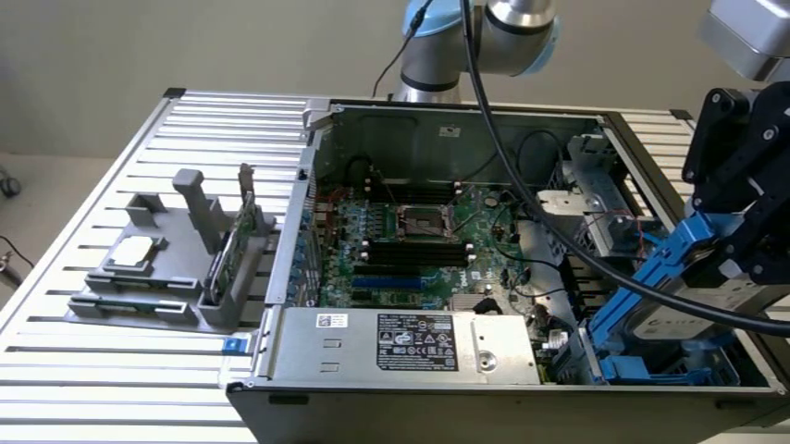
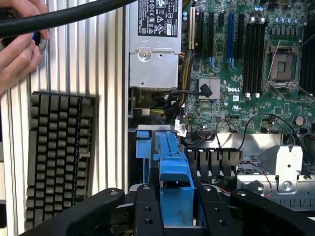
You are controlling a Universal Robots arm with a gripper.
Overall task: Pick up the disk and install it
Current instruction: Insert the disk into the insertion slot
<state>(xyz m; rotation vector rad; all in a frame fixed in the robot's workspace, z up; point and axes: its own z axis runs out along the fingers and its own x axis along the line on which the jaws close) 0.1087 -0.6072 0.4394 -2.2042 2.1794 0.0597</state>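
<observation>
The disk point(image 1: 682, 326) is a silver-grey drive with a white label in a bright blue carrier point(image 1: 672, 259). It hangs tilted over the drive bay at the exterior view's right end of the open computer case point(image 1: 309, 185). My black gripper point(image 1: 728, 245) is shut on it from above. In the wrist view the blue carrier point(image 2: 173, 172) sits between my two black fingers point(image 2: 147, 211), with my gripper point(image 2: 175, 209) closed on its sides. Below it lies the bay with blue brackets point(image 1: 648, 370).
The case holds a green motherboard point(image 1: 408, 240) and a grey power supply point(image 1: 408, 344). A thick black cable point(image 1: 580, 259) runs across the case to my wrist. A grey fixture point(image 1: 161, 277) stands on the slatted table. A keyboard point(image 2: 59, 157) and a person's hands point(image 2: 17, 54) are beside the case.
</observation>
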